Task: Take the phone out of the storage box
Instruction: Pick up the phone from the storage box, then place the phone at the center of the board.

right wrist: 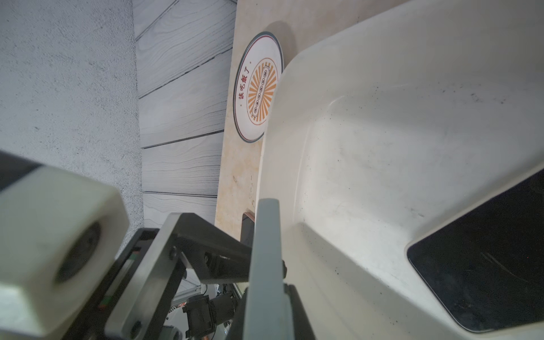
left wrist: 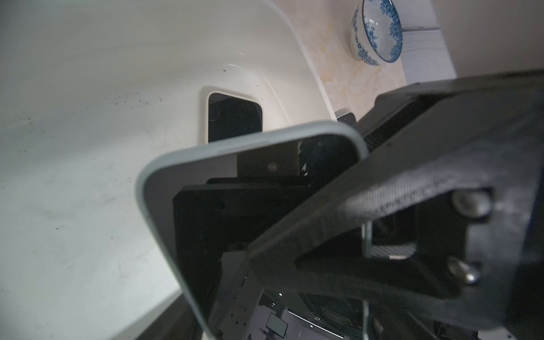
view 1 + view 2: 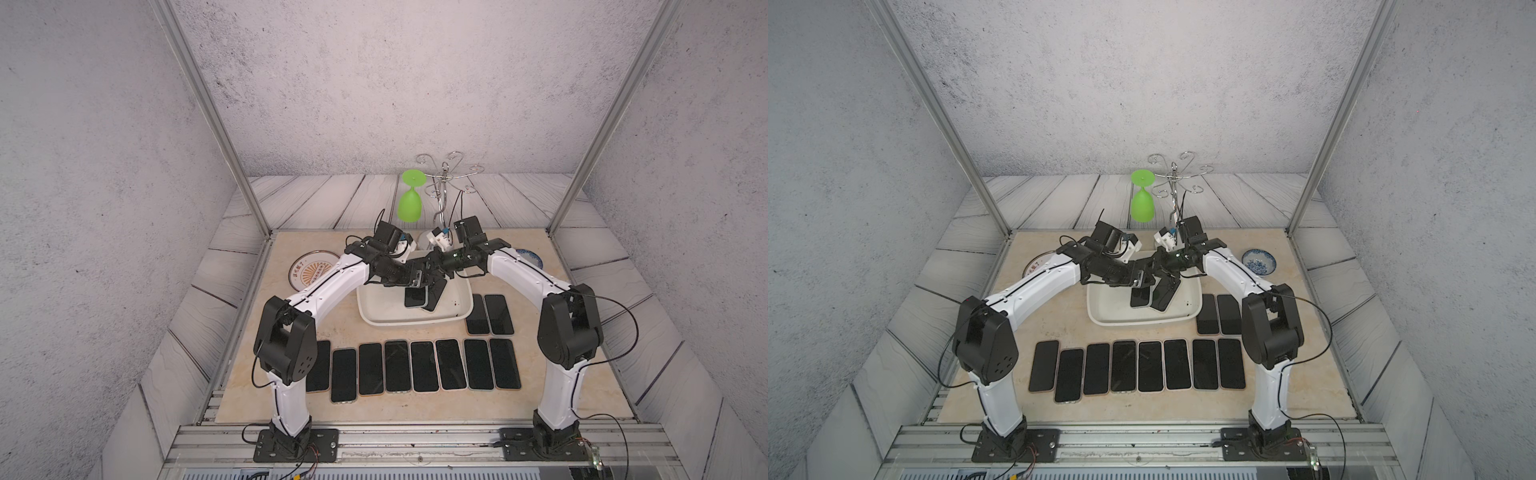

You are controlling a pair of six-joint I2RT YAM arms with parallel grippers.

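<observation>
— Over the shallow white plastic storage box [image 3: 382, 308], the grey-edged black-screened phone [image 3: 436, 298] is held tilted, inside the rim's outline, not yet out. Right gripper [image 3: 437, 284]: jaws clamped across its thin edge. Left gripper [image 3: 417, 281]: jaws set wide; contact cannot be told.
— Risks?
— A slip is judged likely if the glossy phone is lifted by that edge pinch alone. The second black phone [image 3: 413, 300], lying flat beside it, could be struck or dragged. The arms are crowded, so a clash is possible.
— View differences?
— The edge-on pinch is shown best by the right wrist view. The tilted screen face is shown best by the left wrist view. The row of black phones [image 3: 424, 365] on the beige tabletop [image 3: 374, 409] is seen whole only in the top right view.
</observation>
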